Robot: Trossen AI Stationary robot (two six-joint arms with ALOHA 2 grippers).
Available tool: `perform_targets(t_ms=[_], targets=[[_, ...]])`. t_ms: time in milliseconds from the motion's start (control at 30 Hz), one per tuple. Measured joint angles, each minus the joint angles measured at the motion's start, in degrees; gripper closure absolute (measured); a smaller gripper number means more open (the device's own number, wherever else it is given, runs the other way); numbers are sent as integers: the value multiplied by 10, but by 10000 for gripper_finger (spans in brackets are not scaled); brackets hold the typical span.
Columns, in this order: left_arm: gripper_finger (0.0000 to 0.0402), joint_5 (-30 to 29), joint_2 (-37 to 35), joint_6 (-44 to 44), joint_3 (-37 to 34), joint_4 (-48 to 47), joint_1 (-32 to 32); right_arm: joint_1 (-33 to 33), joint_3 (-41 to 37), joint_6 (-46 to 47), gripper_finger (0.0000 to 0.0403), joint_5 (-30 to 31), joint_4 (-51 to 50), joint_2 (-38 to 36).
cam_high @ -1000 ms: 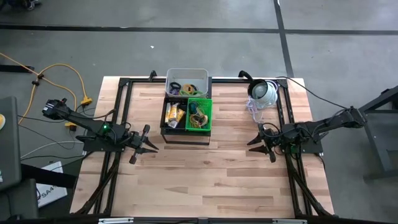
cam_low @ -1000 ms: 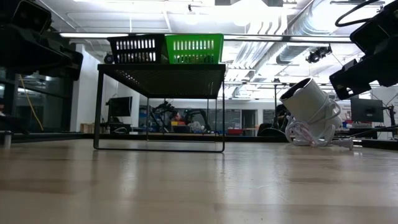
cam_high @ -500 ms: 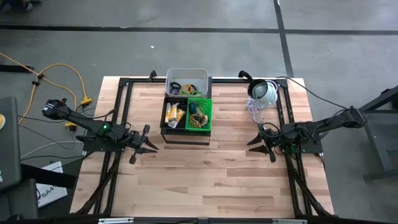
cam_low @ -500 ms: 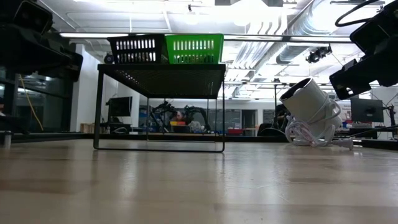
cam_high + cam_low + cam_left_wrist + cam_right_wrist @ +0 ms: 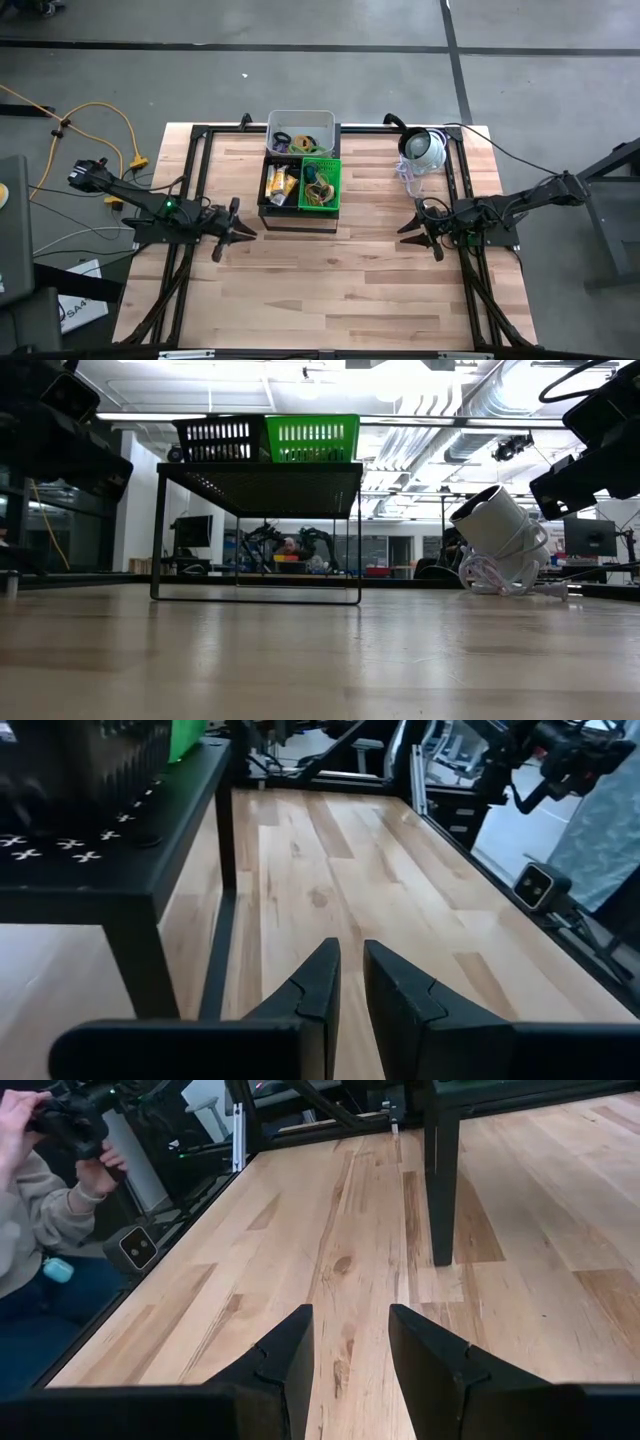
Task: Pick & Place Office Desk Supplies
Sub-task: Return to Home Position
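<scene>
The office desk supplies lie in containers on a black stand [image 5: 298, 216] at the table's far middle. Coloured loops fill a grey bin [image 5: 300, 134], yellow packets a black basket [image 5: 279, 184], and bands a green basket [image 5: 322, 185]. My left gripper [image 5: 240, 232] hovers level at the table's left, just left of the stand's near corner. Its fingers [image 5: 352, 948] stand a narrow gap apart with nothing between them. My right gripper [image 5: 408, 227] hovers at the table's right, open and empty [image 5: 350, 1312], pointing toward the stand.
A white dome-shaped device [image 5: 424, 148] with a coiled cable lies tipped at the far right. Bare wood stretches across the near half of the table [image 5: 330, 290]. A person [image 5: 40, 1200] holding a dark object stands beyond the table's edge in the right wrist view.
My left gripper has rolled about its own pointing line while staying in place: from above its two fingers showed spread side by side, and now they show closer together. My right gripper has kept still.
</scene>
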Motion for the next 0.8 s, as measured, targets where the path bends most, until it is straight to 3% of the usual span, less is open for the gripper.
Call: perform_targets(t_ms=[567,800], targets=[[358,-29,0,-17,-11,-42,0,0,0,0,283,0,0,0],[358,7,0,-21,-12,-66,0,0,0,0,283,0,0,0]])
